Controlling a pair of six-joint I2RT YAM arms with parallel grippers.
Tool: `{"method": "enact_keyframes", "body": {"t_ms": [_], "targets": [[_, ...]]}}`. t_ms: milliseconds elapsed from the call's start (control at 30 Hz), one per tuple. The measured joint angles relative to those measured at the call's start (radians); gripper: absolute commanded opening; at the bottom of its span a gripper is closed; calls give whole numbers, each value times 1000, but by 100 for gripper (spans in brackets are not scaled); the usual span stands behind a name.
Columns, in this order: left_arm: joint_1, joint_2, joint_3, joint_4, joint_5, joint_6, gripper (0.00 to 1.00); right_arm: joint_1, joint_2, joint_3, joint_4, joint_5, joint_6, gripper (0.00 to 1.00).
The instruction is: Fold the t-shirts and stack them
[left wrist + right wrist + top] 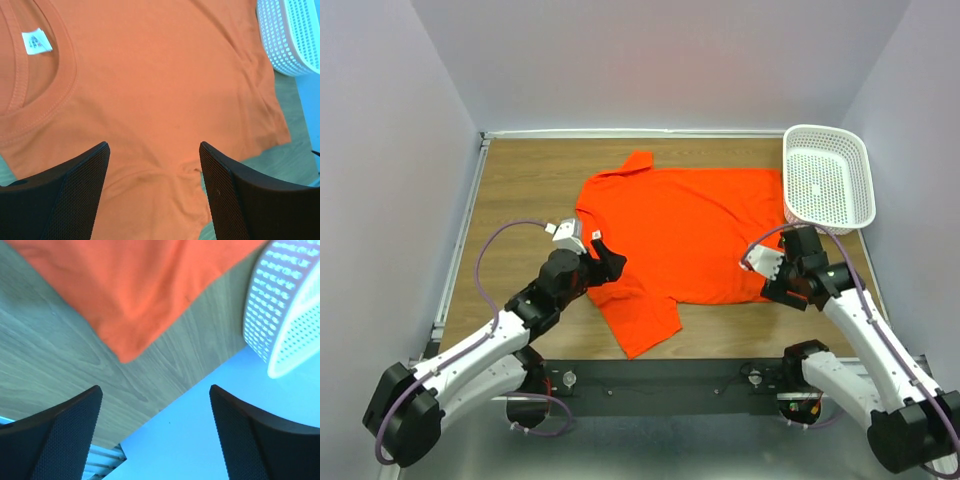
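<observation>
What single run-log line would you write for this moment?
t-shirt: spread out, unfolded | left gripper: jaws open over t-shirt | right gripper: jaws open, empty, near t-shirt corner

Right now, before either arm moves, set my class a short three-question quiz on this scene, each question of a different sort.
1. True or false: the t-shirt lies spread out on the table, not yet folded.
2. Where does the white basket stand? a) far right corner; b) near left corner; c) centre of the table.
3. Fill in: the left tool and the right tool both stand ____, holding nothing.

Key: 1 true; 2 a; 3 open.
</observation>
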Motion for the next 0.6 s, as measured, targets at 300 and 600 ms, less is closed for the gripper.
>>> {"method": "enact_keyframes", "body": {"t_ms": [300, 600], "targets": [[22, 310, 86, 72, 30, -7, 58, -13, 237, 278, 35, -364, 202, 100], [-24, 545, 259, -84, -15, -45, 56, -13, 429, 223, 186, -682, 449, 100]]}}
